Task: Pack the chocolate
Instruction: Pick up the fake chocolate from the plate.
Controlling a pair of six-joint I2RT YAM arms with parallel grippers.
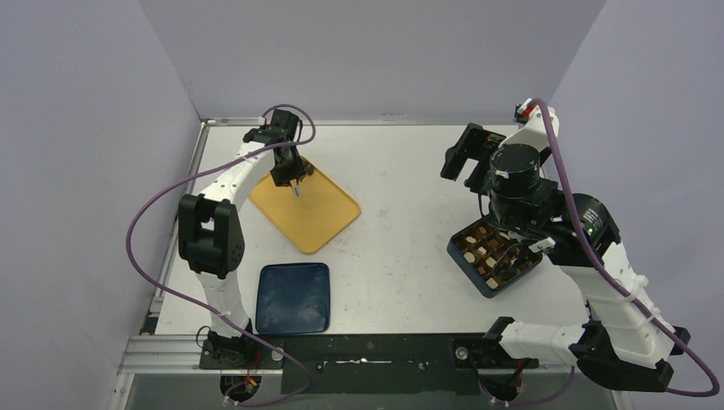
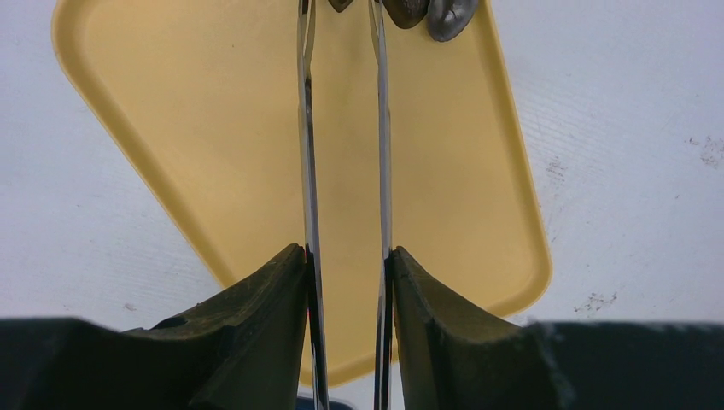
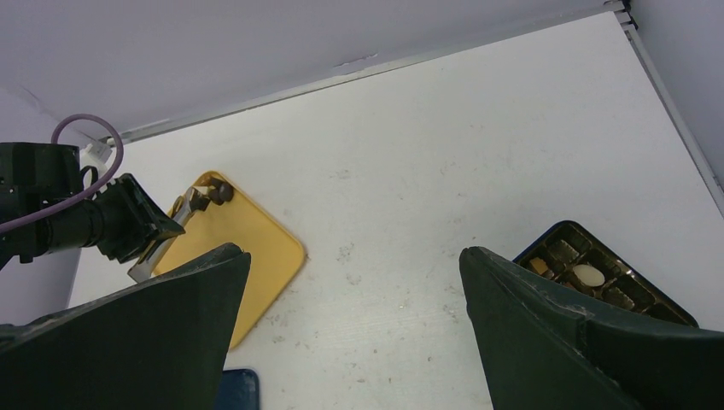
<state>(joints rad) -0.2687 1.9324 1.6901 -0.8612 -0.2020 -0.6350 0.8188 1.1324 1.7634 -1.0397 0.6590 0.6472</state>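
1. Yellow tray on the tabletop, seen from above: the left claw hangs over its far end, grasping the tongs tips down. That is probably so the small pieces can be pinched without the thick fingers getting in the way. The chocolate sits in the compartments of the dark box on the right, well apart from the left claw. The right claw hovers released just beyond the box. A blue lid lies near the left arm's base.

2. Left wrist view: the two fingers press the tongs from both sides, so this claw is clenched on them. A brown lump shows at the tips, possibly a piece of chocolate, though I cannot tell. More dark brown lumps lie beside the tips.

3. Right wrist view: the right claw is spread wide and holds nothing. The box lies low to its right, and a cream piece of chocolate shows inside.
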